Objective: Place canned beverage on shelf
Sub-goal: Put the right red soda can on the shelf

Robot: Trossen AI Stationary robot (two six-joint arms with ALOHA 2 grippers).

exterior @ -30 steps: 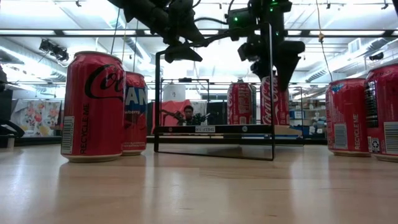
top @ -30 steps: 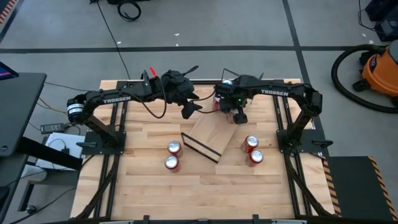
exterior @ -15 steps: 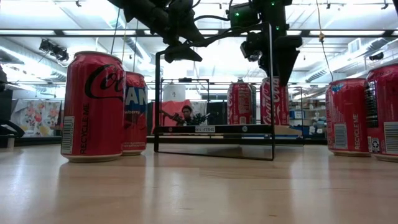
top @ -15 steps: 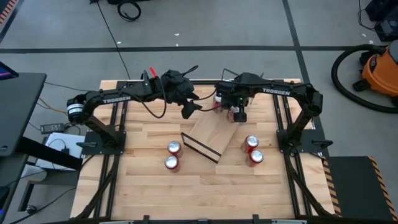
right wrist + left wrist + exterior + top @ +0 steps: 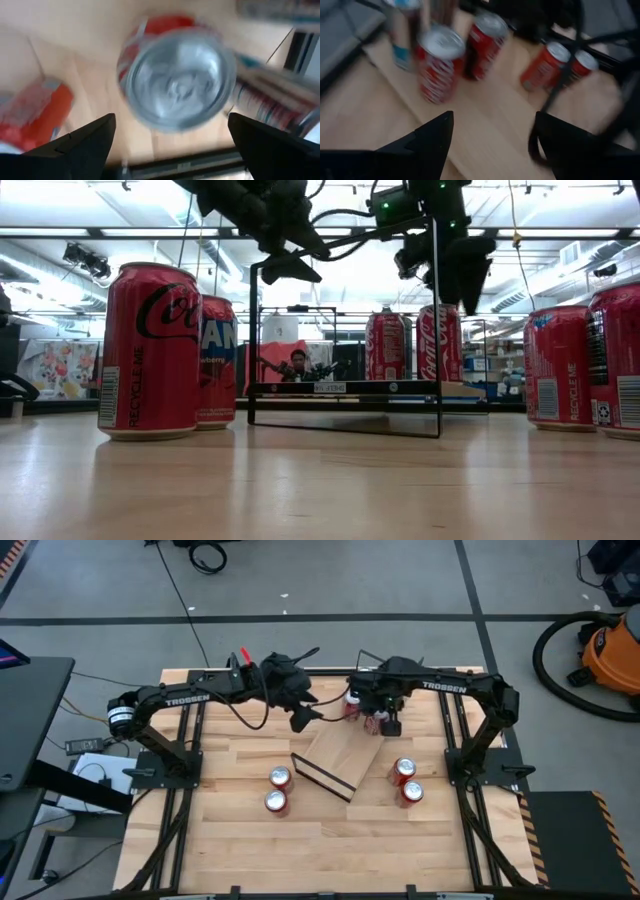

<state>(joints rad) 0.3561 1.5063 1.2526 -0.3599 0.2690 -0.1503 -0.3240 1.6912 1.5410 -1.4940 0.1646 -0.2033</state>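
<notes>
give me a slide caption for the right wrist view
Right claw, open, above a red can standing on the shelf.

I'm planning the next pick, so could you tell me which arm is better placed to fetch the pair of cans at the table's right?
The right arm. Its open gripper hovers over the shelf, nearer those two cans; the left gripper is farther off.
</notes>
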